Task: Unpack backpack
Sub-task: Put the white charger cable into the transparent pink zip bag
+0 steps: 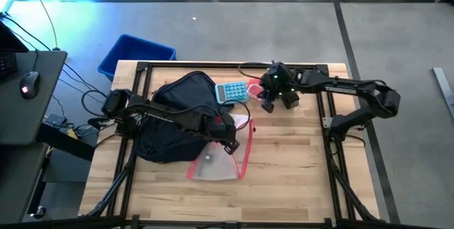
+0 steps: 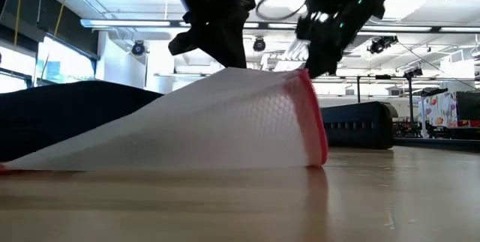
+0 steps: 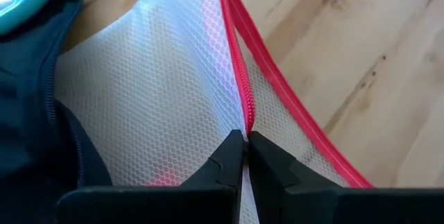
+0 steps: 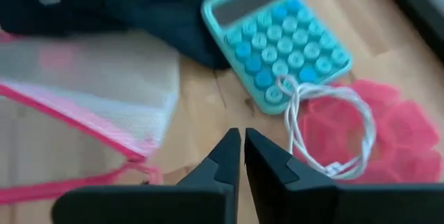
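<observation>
Backpack (image 1: 177, 112), left; left gripper (image 3: 245, 148) pinching mesh pouch (image 3: 159, 92) zipper; right gripper (image 4: 242, 156) pressed together beside calculator (image 4: 277, 40).

On your counter (image 1: 298, 165), the backpack (image 1: 177, 115) lies left – mesh pouch (image 1: 220, 159) before it, calculator (image 1: 232, 91) just right of its top, bin (image 1: 131, 52) behind.

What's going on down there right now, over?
Left gripper shut on mesh pouch beside backpack. Right gripper shut, empty, beside calculator. Nothing blocking.
</observation>
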`<control>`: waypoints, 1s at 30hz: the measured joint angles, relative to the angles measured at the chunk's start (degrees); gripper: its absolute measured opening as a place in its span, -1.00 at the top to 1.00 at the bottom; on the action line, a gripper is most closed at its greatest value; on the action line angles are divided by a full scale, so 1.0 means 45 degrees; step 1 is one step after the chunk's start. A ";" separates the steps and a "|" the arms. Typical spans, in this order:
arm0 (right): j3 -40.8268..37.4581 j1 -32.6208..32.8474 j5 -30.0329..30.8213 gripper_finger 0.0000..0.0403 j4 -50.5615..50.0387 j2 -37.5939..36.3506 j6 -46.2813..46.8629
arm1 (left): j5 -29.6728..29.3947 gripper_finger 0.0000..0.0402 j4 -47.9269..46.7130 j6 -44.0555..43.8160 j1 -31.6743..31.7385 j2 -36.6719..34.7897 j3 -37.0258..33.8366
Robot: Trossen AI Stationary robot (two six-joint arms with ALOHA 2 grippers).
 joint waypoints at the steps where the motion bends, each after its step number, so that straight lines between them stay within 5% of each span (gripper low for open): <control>1: -0.0008 -0.0046 -0.0009 0.89 0.0075 0.0336 -0.0145 | -0.0003 1.00 -0.0002 0.0033 -0.0086 0.0000 0.0000; 7: -0.0008 -0.0403 0.0120 0.38 0.1073 0.2365 -0.1330 | -0.0011 1.00 0.0054 -0.0195 -0.0404 -0.0010 0.0000; 11: -0.0008 -0.0612 0.1532 0.02 0.1996 0.3456 -0.2027 | -0.0190 1.00 0.0093 -0.1121 -0.0404 -0.0019 0.0000; 15: -0.0006 -0.0856 0.1812 -0.15 0.2527 0.4295 -0.2313 | -0.0348 1.00 0.0326 -0.1436 -0.0401 -0.0029 0.0000; 19: 0.0040 -0.0880 0.1866 0.01 0.2948 0.4618 -0.2323 | -0.0450 1.00 0.0321 -0.1804 -0.0276 -0.0029 0.0000; 26: 0.0285 -0.0783 0.1611 0.87 0.2954 0.4614 -0.1879 | -0.0801 1.00 0.0403 -0.1978 -0.0148 -0.0034 0.0000; 30: 0.0490 -0.0669 0.1542 0.95 0.1905 0.3801 -0.1161 | -0.0811 1.00 0.0399 -0.1799 -0.0122 -0.0034 0.0000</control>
